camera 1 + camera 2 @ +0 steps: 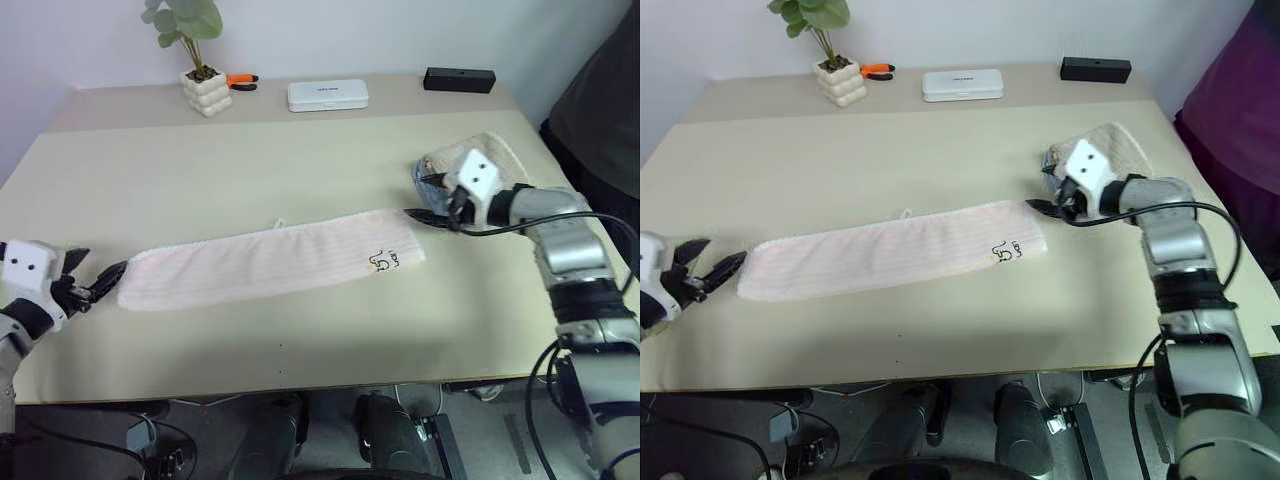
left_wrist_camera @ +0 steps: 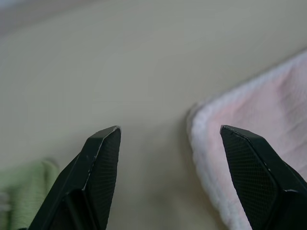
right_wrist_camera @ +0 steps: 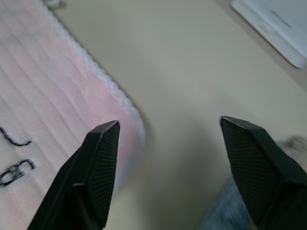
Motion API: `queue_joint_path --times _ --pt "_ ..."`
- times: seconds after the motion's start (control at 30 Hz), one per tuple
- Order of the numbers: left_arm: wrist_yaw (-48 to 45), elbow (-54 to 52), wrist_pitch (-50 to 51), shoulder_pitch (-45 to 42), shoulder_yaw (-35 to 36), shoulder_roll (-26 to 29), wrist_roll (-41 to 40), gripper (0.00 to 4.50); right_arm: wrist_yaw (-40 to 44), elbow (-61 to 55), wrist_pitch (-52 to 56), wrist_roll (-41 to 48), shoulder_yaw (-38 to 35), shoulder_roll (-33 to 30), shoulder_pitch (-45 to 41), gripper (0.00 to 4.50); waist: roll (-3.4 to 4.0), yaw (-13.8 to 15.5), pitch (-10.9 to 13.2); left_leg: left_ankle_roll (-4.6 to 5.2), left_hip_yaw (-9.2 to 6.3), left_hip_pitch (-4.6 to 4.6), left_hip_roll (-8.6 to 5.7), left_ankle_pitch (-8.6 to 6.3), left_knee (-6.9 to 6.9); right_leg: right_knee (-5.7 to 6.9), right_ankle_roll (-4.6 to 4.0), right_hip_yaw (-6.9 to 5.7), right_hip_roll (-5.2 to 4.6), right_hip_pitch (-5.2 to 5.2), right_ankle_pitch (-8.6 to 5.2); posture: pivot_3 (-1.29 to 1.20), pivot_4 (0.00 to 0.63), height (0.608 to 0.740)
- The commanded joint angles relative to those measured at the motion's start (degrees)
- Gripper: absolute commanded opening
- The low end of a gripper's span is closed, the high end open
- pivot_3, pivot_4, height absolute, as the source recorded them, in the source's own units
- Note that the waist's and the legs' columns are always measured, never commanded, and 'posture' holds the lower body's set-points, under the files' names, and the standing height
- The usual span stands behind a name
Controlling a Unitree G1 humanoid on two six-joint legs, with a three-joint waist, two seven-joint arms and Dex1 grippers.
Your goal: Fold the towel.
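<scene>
Both tools, left (image 1: 108, 275) and right (image 1: 424, 197), gape (nothing held) at the towel's (image 1: 265, 265) ends.

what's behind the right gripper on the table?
Just behind the right gripper lies a beige folded towel with something bluish at its edge. The gripper's housing and arm cover part of both, so what the bluish thing is stays unclear.

The beige table (image 1: 200, 170) carries the pink towel (image 1: 260, 268), lying flat.
</scene>
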Motion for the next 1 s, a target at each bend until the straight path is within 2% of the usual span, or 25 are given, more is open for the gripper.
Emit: queue_joint_path --times 0.03,0.23,0.37,0.5,0.73,0.9,1.0 --pt "0.79 -12.78 0.33 0.76 -3.31 -1.79 -1.7 3.43 -2.53 -15.86 15.27 9.93 -6.8 -0.05 6.87 4.43 -0.02 0.25 -0.02 0.0 0.0 0.0 0.0 0.0 0.01 -0.01 0.0 0.0 -0.01 0.01 0.0 0.0 0.15 0.74" --pt "-0.44 -24.12 1.35 0.98 -18.78 -5.44 0.08 3.43 -13.63 -35.44 38.89 23.32 -14.99 4.82 21.43 4.43 0.04 0.81 -0.08 0.04 0.08 0.02 0.02 -0.02 0.0 -0.01 -0.01 0.1 -0.02 -0.01 -0.01 0.0 0.15 0.74" --pt "-0.82 -25.39 -0.27 -0.28 -27.62 -7.21 4.06 3.43 -26.49 -41.33 53.31 30.17 -22.06 13.61 24.51 4.43 0.05 0.87 -0.08 0.04 0.12 0.02 0.02 -0.02 0.02 -0.01 -0.03 0.12 -0.03 -0.01 -0.02 0.0 0.15 0.74" --pt "-0.33 -26.03 0.29 -1.39 -30.21 -10.2 2.29 3.43 -35.54 -43.62 63.51 33.75 -27.06 21.43 24.28 4.43 0.05 1.01 -0.09 0.04 0.12 0.02 0.02 -0.02 0.01 -0.04 -0.06 0.12 -0.01 0.0 -0.02 0.0 0.15 0.74" --pt "0.07 -28.04 0.61 -0.11 -31.25 -11.42 2.13 3.43 -47.14 -40.55 71.38 31.94 -31.58 30.18 19.68 4.43 0.11 0.87 -0.14 0.04 0.12 0.04 0.02 -0.01 0.02 -0.04 -0.05 0.11 0.0 0.01 -0.01 0.0 0.15 0.74" --pt "0.1 -28.43 -0.34 2.36 -30.68 -10.97 2.72 3.43 -52.74 -35.48 71.57 31.57 -36.85 36.51 13.36 4.43 0.15 0.6 -0.23 0.05 0.13 0.07 0.03 -0.01 0.01 -0.03 -0.05 0.11 0.02 0.02 -0.01 0.0 0.15 0.74" --pt "0.51 -28.43 -0.77 2.91 -31.13 -11.17 3.25 3.43 -54.59 -31.87 69.45 30.33 -35.84 37.81 10.91 4.43 0.16 0.55 -0.26 0.05 0.13 0.11 0.03 0.0 0.01 -0.03 -0.06 0.11 0.03 0.05 0.0 0.0 0.15 0.74"
